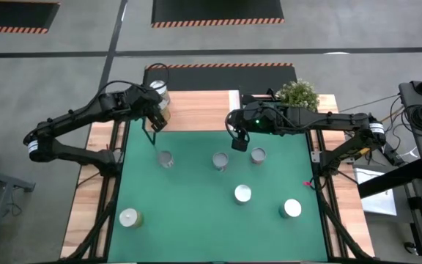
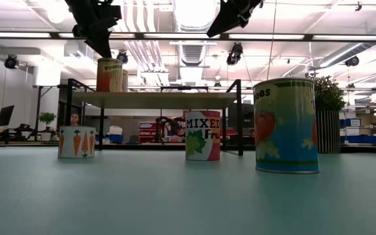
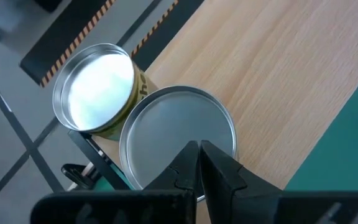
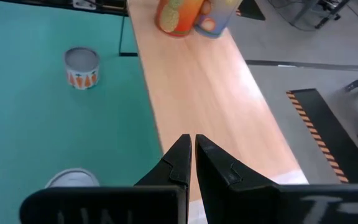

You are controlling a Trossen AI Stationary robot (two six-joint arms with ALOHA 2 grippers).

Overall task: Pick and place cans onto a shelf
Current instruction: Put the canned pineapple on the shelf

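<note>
Two silver-topped cans are seen touching at one end of the light wooden shelf. The left gripper is held over them, jaws closed, empty. The right gripper is closed, empty, over the shelf edge. On the green mat, "MIXED" is read on one can; carrots are printed on another.

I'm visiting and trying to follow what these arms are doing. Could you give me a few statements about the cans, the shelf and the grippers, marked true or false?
1. Two cans stand on the shelf. True.
2. The left gripper is clamped around a can. False: it is shut and empty, above the shelf cans.
3. Six cans stand on the green mat. True.
4. The right gripper is wide open. False: it is shut.
5. The plant stands on the mat. False: it sits beyond the mat's far edge.
</note>
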